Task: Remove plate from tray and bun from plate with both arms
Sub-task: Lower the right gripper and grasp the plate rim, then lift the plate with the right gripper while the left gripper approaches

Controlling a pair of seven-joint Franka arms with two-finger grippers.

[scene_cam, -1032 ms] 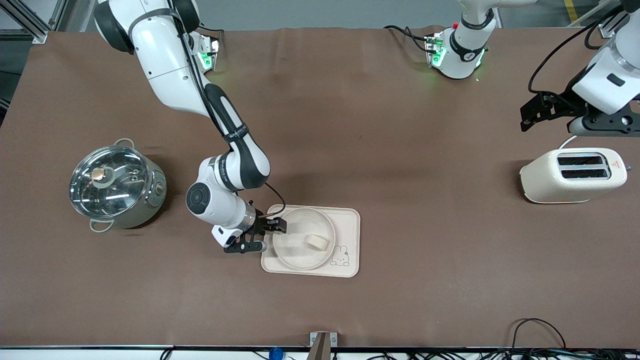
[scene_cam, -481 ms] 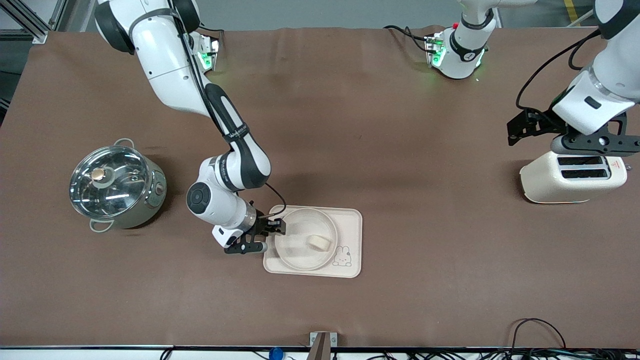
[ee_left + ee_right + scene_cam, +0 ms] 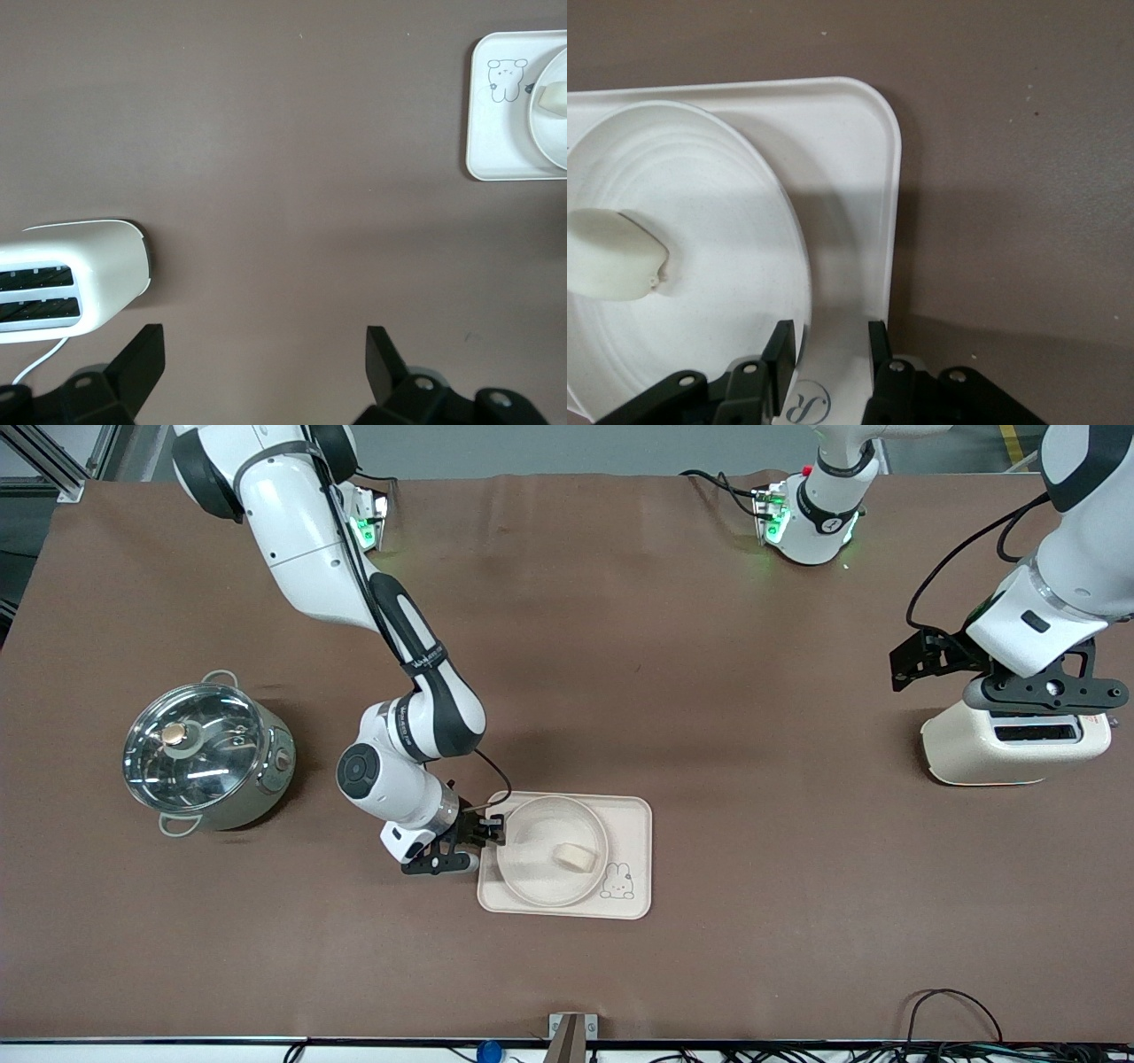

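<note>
Readable marks: a rabbit drawing (image 3: 617,883) on the tray (image 3: 638,815) corner nearest the front camera, toward the left arm's end; a dark round logo with an "R" on the tray floor between the right claw's fingers in the right wrist view; small lettering on the right arm's black forearm, too small to read; a tiny red mark on the toaster (image 3: 1010,748) top, unreadable.

Plate (image 3: 540,868) sits on the tray, filling the tray's half toward the right arm's end; bun (image 3: 574,857) lies inside the plate, off-centre toward the rabbit drawing, touching the plate floor.

Right claw (image 3: 490,833) is low at the tray's edge toward the right arm's end; fingers (image 3: 780,347) part-way apart, one at the plate rim, the other over bare tray floor; whether a pad touches the rim cannot be told; bun lies well apart from this claw, across the plate.

Left claw (image 3: 266,350) hangs over the toaster at the left arm's end of the worktop (image 3: 709,691); fingers spread wide, nothing between them; plate and bun well apart from it.

Room: wide bare brown worktop between tray and toaster; steel pot (image 3: 205,755) with glass lid stands toward the right arm's end, apart from the tray; tray well inside the worktop's front edge.
</note>
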